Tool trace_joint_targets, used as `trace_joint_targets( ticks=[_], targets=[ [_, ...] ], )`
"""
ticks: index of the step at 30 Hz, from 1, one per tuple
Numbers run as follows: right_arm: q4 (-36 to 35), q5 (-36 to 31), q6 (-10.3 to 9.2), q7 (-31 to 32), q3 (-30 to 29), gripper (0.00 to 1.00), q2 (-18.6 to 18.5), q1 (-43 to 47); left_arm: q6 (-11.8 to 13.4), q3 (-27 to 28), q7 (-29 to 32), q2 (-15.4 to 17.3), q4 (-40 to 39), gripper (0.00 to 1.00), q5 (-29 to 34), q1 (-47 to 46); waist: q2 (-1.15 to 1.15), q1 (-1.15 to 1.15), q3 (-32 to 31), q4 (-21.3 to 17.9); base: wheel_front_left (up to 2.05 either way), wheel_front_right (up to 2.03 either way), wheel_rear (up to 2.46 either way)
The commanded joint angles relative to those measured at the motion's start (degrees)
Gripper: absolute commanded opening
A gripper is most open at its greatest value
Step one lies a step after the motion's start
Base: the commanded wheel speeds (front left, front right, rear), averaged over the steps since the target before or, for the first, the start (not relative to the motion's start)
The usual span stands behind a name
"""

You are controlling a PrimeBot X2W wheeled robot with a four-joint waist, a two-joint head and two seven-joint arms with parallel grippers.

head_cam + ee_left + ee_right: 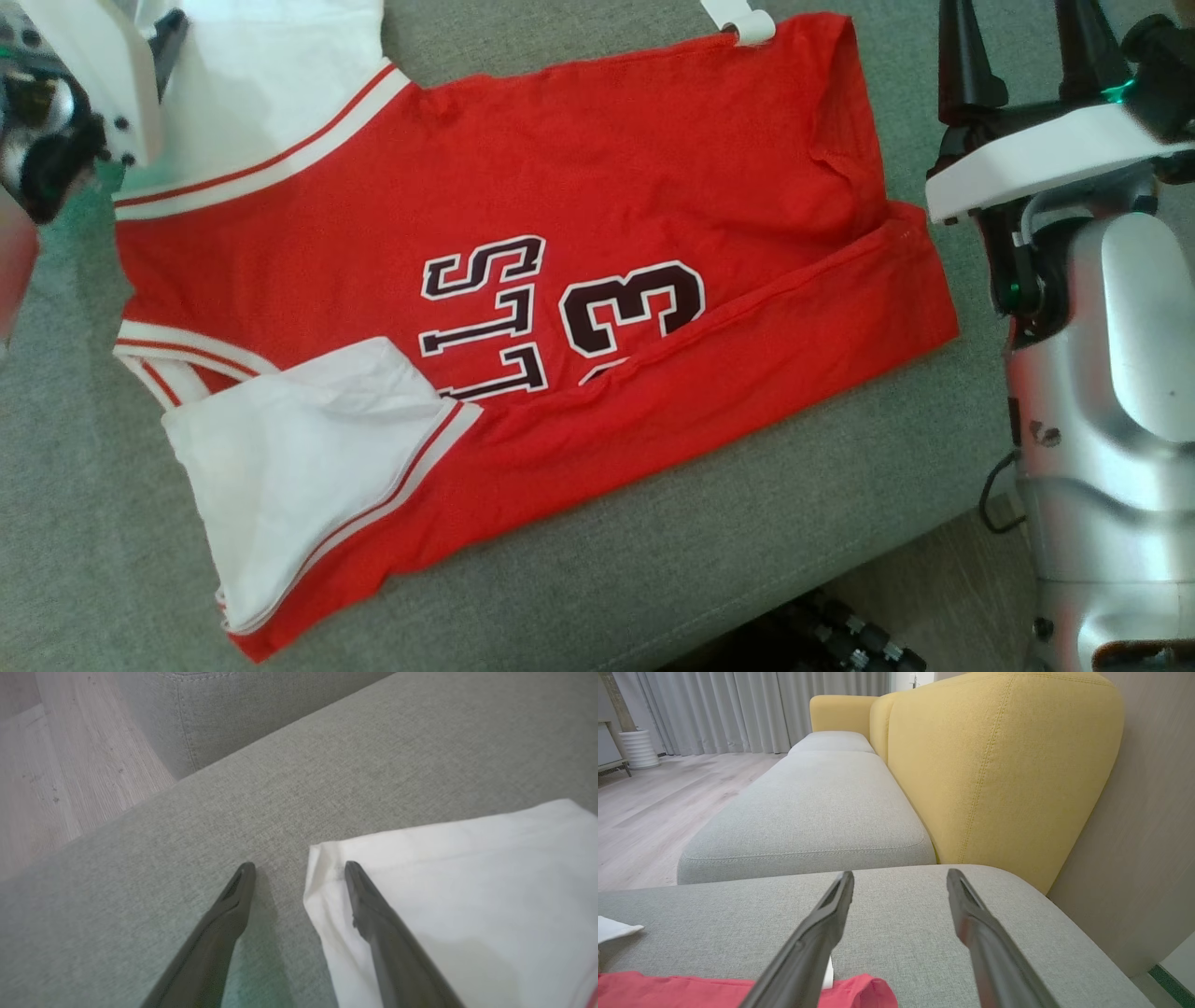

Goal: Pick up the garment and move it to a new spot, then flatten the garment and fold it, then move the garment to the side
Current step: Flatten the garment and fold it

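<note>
Red jersey (pixel 597 168) flat on grey cushion (pixel 747 541), long axis left-right, collar (pixel 173 347) left

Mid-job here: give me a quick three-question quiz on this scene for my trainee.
1. True or false: the left gripper is shut on the white sleeve.
2. What does the jersey lie on? A) grey sofa cushion B) wooden floor C) yellow backrest
3. Short answer: which whole digit is printed on its front?

Key: 1 false, its fingers stand apart, one on each side of the sleeve's corner; 2 A; 3 the digit 3.
</note>
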Motion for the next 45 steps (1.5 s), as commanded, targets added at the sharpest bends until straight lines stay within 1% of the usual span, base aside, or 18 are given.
trace_joint_targets(
  ticks=[1,8,9,10,12,15,18,22,24,26,27,33,34,35,37,40,45],
  targets=[
    [-2.36,0.37,-0.04,-0.29,0.39,1.00,0.00,-1.88,0.10,1.01,1.03,2.09,-0.62,1.00,-1.10,-2.86,0.00,0.00,0.34,-0.05,0.00,0.00,0.00],
    [-2.62,0.72,-0.04,-0.14,-0.37,1.00,0.02,-2.69,0.10,-1.85,6.89,1.95,-1.53,1.00,-4.61,-2.78,0.00,0.00,0.77,0.16,0.00,0.00,0.00],
    [-2.62,0.63,-0.04,-0.08,-0.42,1.00,0.02,-2.83,0.10,-2.49,7.63,2.04,-1.77,0.38,-4.76,-2.73,0.00,0.00,0.77,0.22,0.00,0.00,0.00],
    [-2.61,0.56,-0.04,-0.02,-0.46,1.00,0.02,-2.98,0.10,-3.10,8.10,2.21,-2.05,0.00,-4.89,-2.60,0.00,0.00,0.71,0.27,0.00,0.00,0.00],
    [-2.50,0.38,-0.04,0.09,-0.71,1.00,0.02,-3.27,0.10,-3.33,7.88,2.40,-2.38,0.00,-5.78,-2.40,0.00,0.00,0.46,0.51,0.00,0.00,0.00],
    [-2.12,-0.16,-0.04,0.32,-1.37,1.00,-0.01,-3.51,0.10,-3.14,5.70,2.20,-2.63,0.00,-6.68,-2.52,0.00,0.00,-0.23,1.33,0.00,0.00,0.00],
    [-1.60,-0.55,-0.04,0.86,-1.81,1.00,-0.64,-3.65,0.10,-2.66,1.58,1.49,-2.80,0.00,-7.04,-2.97,0.00,0.00,-1.26,2.72,0.00,0.00,0.00],
    [-0.10,1.23,-0.04,2.22,-0.68,1.00,-2.82,-3.80,0.10,-1.88,-6.10,-0.80,-2.79,0.00,-7.47,-2.29,0.00,0.00,-3.64,5.36,0.00,0.00,0.00],
    [1.42,2.10,-0.04,3.13,0.11,1.00,-5.01,-3.88,0.10,-2.29,-9.34,-1.80,-3.72,0.00,-7.53,-1.67,0.00,0.00,-4.91,7.07,0.00,0.00,0.00],
    [3.36,2.92,-0.04,4.13,2.18,1.00,-7.93,-3.88,0.10,-2.71,-12.18,-2.58,-4.89,0.00,-7.78,-1.02,0.00,0.00,-6.19,9.00,0.00,0.00,0.00],
    [3.36,2.92,-0.04,4.13,2.18,1.00,-7.93,-3.88,0.10,-2.71,-12.18,-2.58,-4.89,0.00,-7.78,-1.02,0.00,0.00,-6.19,9.00,0.00,0.00,0.00],
    [11.53,10.17,-0.04,9.18,11.39,1.00,-17.61,-3.32,0.10,-6.03,-17.06,-2.98,-9.13,0.00,-7.19,1.66,0.00,0.00,-9.89,14.44,0.00,0.00,0.00],
    [12.94,11.33,-0.04,10.30,12.96,1.00,-19.27,-3.32,0.10,-6.52,-17.52,-2.85,-10.34,0.00,-7.37,2.14,0.00,0.00,-10.24,15.23,0.00,0.00,0.00],
    [15.55,14.02,-0.04,12.09,15.09,1.00,-22.11,-3.61,0.10,-7.44,-18.27,-2.39,-12.73,0.00,-7.57,2.93,0.00,0.00,-10.55,16.78,0.00,0.00,0.00],
    [17.94,16.15,-0.04,13.27,16.94,1.00,-24.73,-4.17,0.10,-8.02,-18.92,-2.00,-14.71,0.00,-7.75,3.77,0.00,0.00,-10.53,18.17,0.00,0.00,0.00],
    [20.74,18.45,-0.04,14.47,20.11,1.00,-27.62,-5.10,0.10,-9.05,-19.41,-1.94,-17.21,0.00,-7.66,5.28,0.00,0.00,-9.97,19.90,0.00,0.00,0.00],
    [23.50,23.13,-0.04,16.02,24.57,1.00,-30.10,-6.88,0.19,-9.84,-19.80,-1.86,-20.05,0.00,-7.59,6.69,0.00,0.00,-8.49,21.47,0.00,0.00,0.00]
  ],
)
